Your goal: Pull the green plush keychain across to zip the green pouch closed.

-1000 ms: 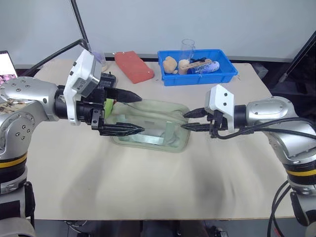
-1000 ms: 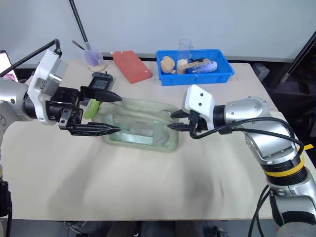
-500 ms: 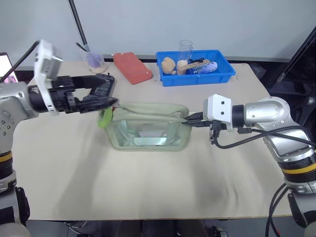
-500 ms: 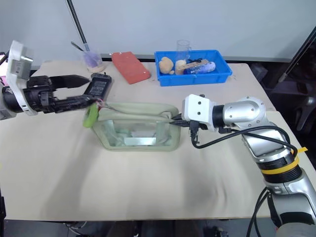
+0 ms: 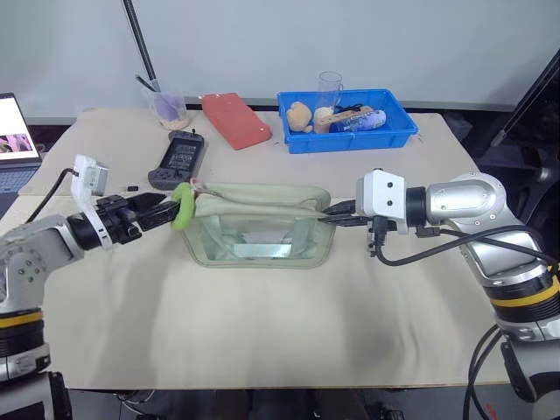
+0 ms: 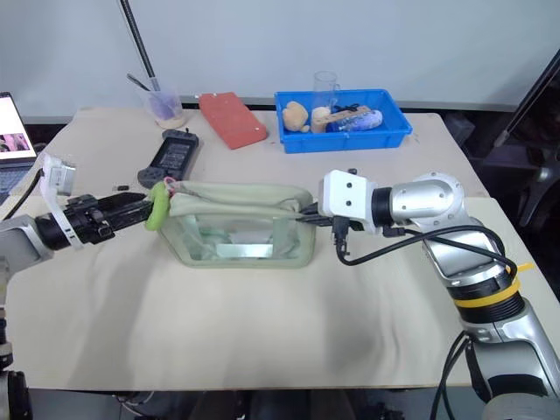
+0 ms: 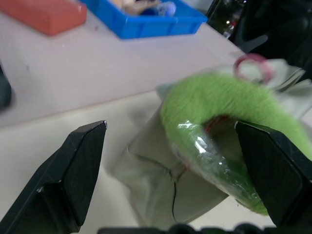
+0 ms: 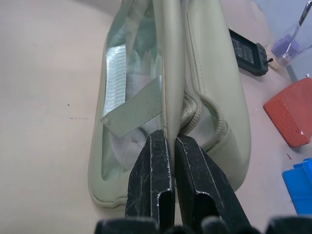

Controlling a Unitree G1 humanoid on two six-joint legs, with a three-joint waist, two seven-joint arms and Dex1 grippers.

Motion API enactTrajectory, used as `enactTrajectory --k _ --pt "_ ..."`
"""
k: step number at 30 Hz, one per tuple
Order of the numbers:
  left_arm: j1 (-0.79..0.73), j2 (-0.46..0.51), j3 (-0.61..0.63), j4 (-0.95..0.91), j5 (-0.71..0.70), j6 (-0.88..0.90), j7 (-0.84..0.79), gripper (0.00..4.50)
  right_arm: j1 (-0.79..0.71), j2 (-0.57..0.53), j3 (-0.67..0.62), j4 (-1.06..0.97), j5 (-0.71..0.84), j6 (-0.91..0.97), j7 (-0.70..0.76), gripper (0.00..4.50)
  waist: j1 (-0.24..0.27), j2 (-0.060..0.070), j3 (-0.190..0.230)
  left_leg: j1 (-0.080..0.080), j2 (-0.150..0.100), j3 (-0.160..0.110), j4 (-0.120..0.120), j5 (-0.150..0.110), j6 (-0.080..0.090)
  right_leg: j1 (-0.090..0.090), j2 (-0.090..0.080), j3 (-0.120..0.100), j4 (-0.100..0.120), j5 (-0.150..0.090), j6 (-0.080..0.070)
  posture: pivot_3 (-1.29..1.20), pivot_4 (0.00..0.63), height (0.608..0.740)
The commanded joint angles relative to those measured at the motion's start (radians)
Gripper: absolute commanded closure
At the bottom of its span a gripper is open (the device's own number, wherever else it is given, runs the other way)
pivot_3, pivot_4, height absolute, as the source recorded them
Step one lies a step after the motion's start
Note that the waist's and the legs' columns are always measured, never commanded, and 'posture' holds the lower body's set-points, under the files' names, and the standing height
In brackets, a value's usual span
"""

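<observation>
Two grippers flank the pouch [image 5: 262,229]. Right gripper [image 8: 169,146] is clamped on the pouch's thin end seam, anchoring it. Left gripper [image 7: 168,146] stands wide open, its fingers either side of the keychain [image 7: 219,114]. Keychain is soft, light and compressible: pinch across the fuzzy ring, near the zipper pull.

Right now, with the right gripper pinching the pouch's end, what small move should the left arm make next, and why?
Probably close the left gripper on the keychain. Its fingers stand wide open around the fuzzy ring, not gripping it, while the right gripper is shut on the far end of the pouch, bracing it. The keychain sits at the pouch's left end.
</observation>
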State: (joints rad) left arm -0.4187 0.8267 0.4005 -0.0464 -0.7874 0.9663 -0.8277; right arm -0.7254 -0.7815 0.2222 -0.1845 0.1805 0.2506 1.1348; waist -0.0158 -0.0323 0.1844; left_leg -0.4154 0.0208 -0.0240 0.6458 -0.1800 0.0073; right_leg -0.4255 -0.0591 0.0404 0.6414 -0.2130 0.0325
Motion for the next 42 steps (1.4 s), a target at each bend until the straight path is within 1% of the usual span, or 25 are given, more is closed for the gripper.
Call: enactTrajectory --k 1,3,5,8,9,10,11,15,18,21,25,28,30,33,36,37,39,40,42 --pt "0.021 -0.021 0.012 -0.068 -0.032 0.009 0.022 0.26 -0.021 0.005 -0.026 -0.019 0.008 0.005 0.004 4.5 0.0 0.0 0.0 0.0 0.0 0.0 0.0 0.0 0.0 0.0 0.0 0.0 0.0 0.0 0.0 0.0 0.15 0.74" --pt "0.02 -0.05 0.024 -0.087 -0.058 0.015 0.041 0.74 -0.023 0.007 -0.026 -0.019 0.009 0.009 0.003 4.5 0.001 0.0 0.0 0.001 0.0 0.0 0.0 0.0 0.0 0.001 0.0 0.0 0.0 0.0 0.0 0.0 0.15 0.74" --pt "0.02 -0.059 0.028 -0.102 -0.073 0.018 0.05 1.61 -0.022 0.008 -0.026 -0.02 0.009 0.011 0.003 4.5 0.002 0.0 0.0 0.001 0.0 0.0 0.0 0.0 0.0 0.001 0.0 0.0 0.0 0.0 0.0 0.0 0.15 0.74" --pt "0.013 -0.057 0.037 -0.1 -0.082 0.015 0.065 3.06 -0.022 0.008 -0.026 -0.019 0.006 0.011 0.004 4.5 0.001 0.0 0.0 0.001 0.0 0.0 0.0 0.0 0.0 0.001 0.0 0.0 0.0 0.0 0.0 0.0 0.15 0.74" --pt "0.012 -0.055 0.039 -0.096 -0.084 0.013 0.068 3.45 -0.022 0.009 -0.025 -0.018 0.005 0.01 0.003 4.5 0.001 0.0 0.0 0.001 0.0 0.0 0.0 0.0 0.0 0.001 0.0 0.0 0.0 0.0 0.0 0.0 0.15 0.74" --pt "0.009 -0.047 0.042 -0.091 -0.081 0.007 0.069 4.02 -0.024 0.01 -0.025 -0.015 0.003 0.009 0.003 4.5 0.0 0.0 0.0 0.001 0.0 0.0 0.0 0.0 0.0 0.001 0.0 0.0 0.0 0.0 0.0 0.0 0.15 0.74" --pt "0.005 -0.04 0.045 -0.086 -0.078 0.002 0.071 4.45 -0.025 0.011 -0.025 -0.013 0.001 0.008 0.003 4.5 -0.001 0.0 0.0 0.001 0.0 0.0 0.0 0.0 0.0 0.001 0.0 0.0 0.0 0.0 0.0 0.0 0.15 0.74" --pt "-0.027 -0.015 0.045 -0.057 -0.053 -0.04 0.068 4.49 -0.033 0.014 -0.021 0.0 -0.013 0.004 -0.004 4.5 -0.001 0.0 0.0 0.001 0.0 0.0 0.0 0.0 0.0 0.001 0.0 0.0 0.0 0.0 0.0 0.0 0.15 0.74" --pt "-0.147 -0.02 0.052 -0.052 -0.101 -0.015 0.103 4.49 -0.049 0.026 -0.02 0.01 -0.019 0.023 -0.02 4.5 0.004 -0.001 0.0 0.001 0.0 0.0 0.0 0.0 0.0 0.001 0.0 0.0 0.0 0.0 0.0 0.0 0.15 0.74" --pt "-0.232 -0.007 0.008 -0.079 -0.118 -0.001 0.08 4.49 -0.062 0.037 -0.022 0.014 -0.018 0.043 -0.024 4.5 0.003 -0.001 0.0 0.0 -0.001 0.0 0.0 0.001 -0.003 0.001 0.0 0.0 0.0 0.0 0.001 0.0 0.15 0.74" --pt "-0.272 0.016 -0.121 -0.127 -0.046 -0.036 0.043 4.49 -0.07 0.047 -0.02 0.019 -0.023 0.048 -0.025 4.5 0.001 -0.001 0.0 0.0 -0.002 0.0 -0.001 0.001 -0.003 0.001 -0.001 0.0 -0.001 0.0 0.001 0.0 0.15 0.74" --pt "-0.267 0.025 -0.25 -0.14 0.071 -0.095 0.034 4.49 -0.07 0.053 -0.019 0.015 -0.024 0.05 -0.028 4.5 0.001 -0.001 0.0 0.0 -0.002 0.0 -0.001 0.001 -0.003 0.0 -0.001 0.0 -0.001 0.0 0.001 0.0 0.15 0.74" --pt "-0.277 0.013 -0.309 -0.118 0.135 -0.135 0.037 4.49 -0.07 0.056 -0.019 0.012 -0.025 0.054 -0.031 4.5 0.001 -0.001 0.0 0.0 -0.002 0.0 -0.001 0.001 -0.003 0.0 -0.001 0.0 -0.001 0.0 0.001 0.0 0.15 0.74" --pt "-0.301 -0.014 -0.34 -0.099 0.173 -0.169 0.033 4.49 -0.066 0.056 -0.022 0.006 -0.026 0.058 -0.036 4.5 0.001 -0.001 0.0 0.0 -0.002 0.0 -0.001 0.002 -0.003 0.0 -0.001 0.0 -0.001 0.0 0.001 0.0 0.15 0.74" --pt "-0.327 -0.033 -0.326 -0.086 0.166 -0.18 0.009 4.49 -0.056 0.052 -0.027 -0.006 -0.028 0.067 -0.041 4.5 0.002 -0.001 0.0 0.0 -0.002 0.0 -0.001 0.002 -0.003 0.0 -0.001 0.0 -0.001 0.0 0.001 0.0 0.15 0.74" --pt "-0.333 -0.033 -0.318 -0.082 0.161 -0.176 0.003 3.76 -0.052 0.05 -0.03 -0.01 -0.028 0.07 -0.042 4.5 0.001 -0.001 0.0 0.0 -0.002 0.0 -0.001 0.002 -0.003 0.0 -0.001 0.0 -0.001 0.0 0.001 0.0 0.15 0.74" --pt "-0.34 -0.019 -0.31 -0.079 0.158 -0.175 -0.018 3.13 -0.047 0.049 -0.032 -0.013 -0.029 0.073 -0.045 4.5 0.001 -0.001 0.0 0.0 -0.002 0.0 -0.001 0.002 -0.003 0.0 -0.001 0.0 -0.001 -0.001 0.001 0.0 0.15 0.74" --pt "-0.343 -0.009 -0.311 -0.077 0.163 -0.175 -0.029 2.62 -0.047 0.05 -0.032 -0.013 -0.03 0.073 -0.045 4.5 0.001 -0.001 0.0 0.0 -0.002 0.0 -0.001 0.002 -0.003 0.0 -0.001 0.0 -0.001 -0.001 0.001 0.0 0.15 0.74" --pt "-0.361 0.035 -0.293 -0.073 0.155 -0.16 -0.067 1.75 -0.046 0.051 -0.031 -0.011 -0.032 0.071 -0.047 4.5 -0.001 -0.002 0.001 0.0 -0.002 0.0 -0.001 0.002 -0.003 0.0 -0.001 0.0 -0.001 -0.001 0.002 0.0 0.15 0.74"
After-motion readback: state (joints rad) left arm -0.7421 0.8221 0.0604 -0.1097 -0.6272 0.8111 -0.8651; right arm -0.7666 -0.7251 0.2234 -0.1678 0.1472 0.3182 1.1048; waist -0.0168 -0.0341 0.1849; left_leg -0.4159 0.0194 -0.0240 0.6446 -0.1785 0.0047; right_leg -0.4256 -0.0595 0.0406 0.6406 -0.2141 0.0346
